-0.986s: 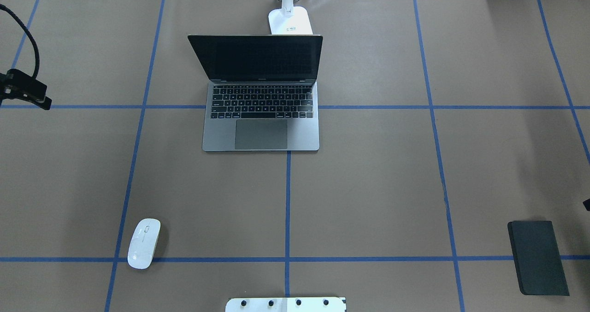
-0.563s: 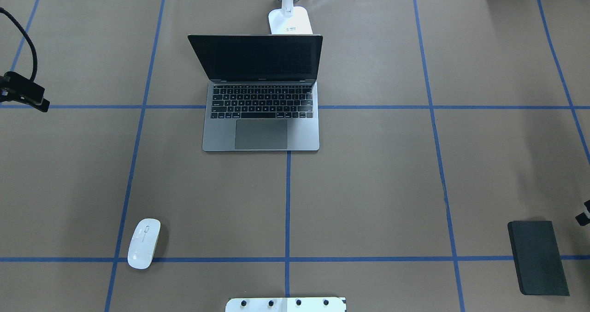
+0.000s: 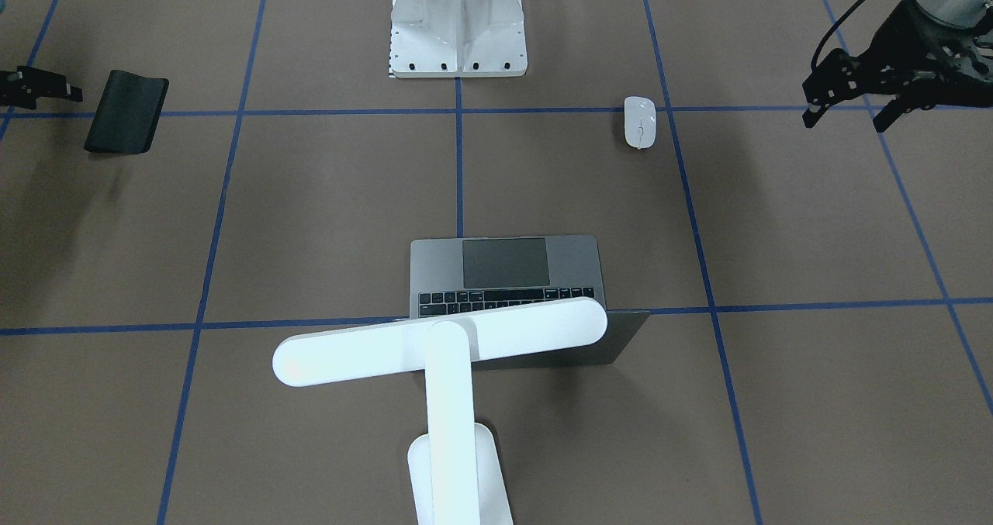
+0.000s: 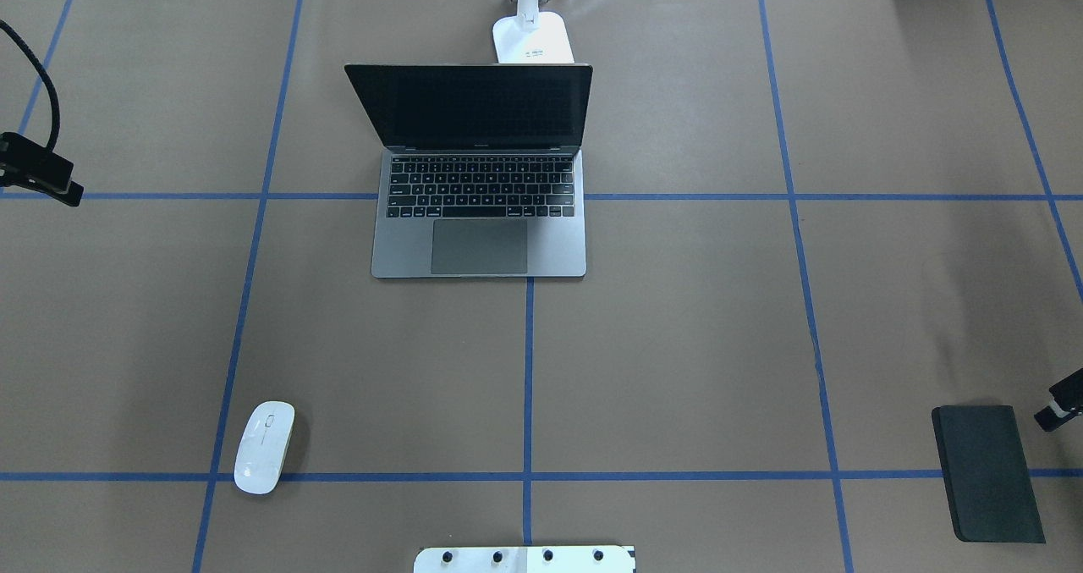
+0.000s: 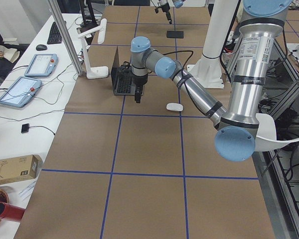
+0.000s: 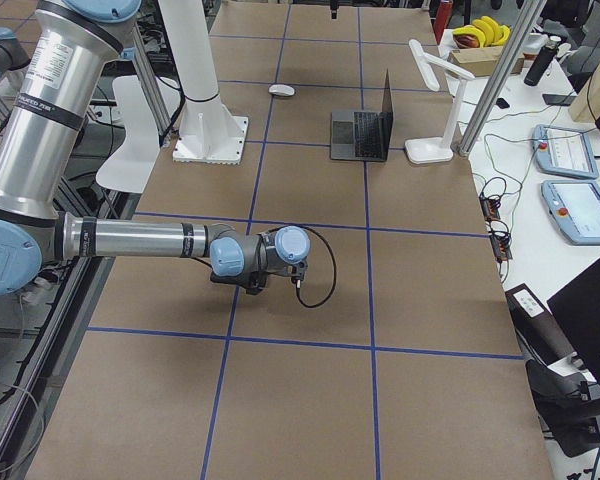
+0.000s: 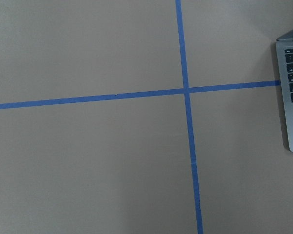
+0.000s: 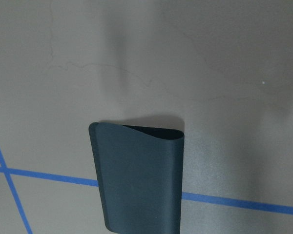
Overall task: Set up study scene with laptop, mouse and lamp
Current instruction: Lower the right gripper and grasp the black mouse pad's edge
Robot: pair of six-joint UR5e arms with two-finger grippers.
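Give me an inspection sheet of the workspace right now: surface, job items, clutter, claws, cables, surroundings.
Surface: brown paper table with blue tape grid.
Laptop: open, screen dark, far centre.
Mouse: on a tape line at the robot's near left, untouched.
Lamp: upright behind the laptop, head above its lid.
Clutter: black mouse pad, folded in half, at the robot's near right; white bolted pedestal at the near edge.
Claws: left claw open, empty, over the table's left end; right claw beside the mouse pad, open, empty.
Cables: black cable looping above the left claw.
Surroundings: teach pendants on a side bench.
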